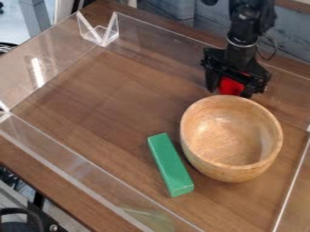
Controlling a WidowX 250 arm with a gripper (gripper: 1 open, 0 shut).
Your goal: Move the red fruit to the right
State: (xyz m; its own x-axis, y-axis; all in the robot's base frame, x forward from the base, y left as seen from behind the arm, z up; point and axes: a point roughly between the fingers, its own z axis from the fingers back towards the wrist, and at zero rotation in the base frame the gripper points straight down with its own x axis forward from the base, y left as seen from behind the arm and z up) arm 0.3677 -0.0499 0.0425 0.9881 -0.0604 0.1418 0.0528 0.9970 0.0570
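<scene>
The red fruit (230, 85) sits on the wooden table just behind the wooden bowl (231, 137), at the right rear. My gripper (234, 84) points straight down over it, its black fingers open and standing on either side of the fruit. Only a small patch of red shows between the fingers; the fruit's green top is hidden. I cannot tell whether the fingers touch the fruit.
A green rectangular block (169, 163) lies in front, left of the bowl. Clear acrylic walls (49, 63) ring the table, with a folded clear piece (98, 30) at the back left corner. Bare wood spreads across the left and middle.
</scene>
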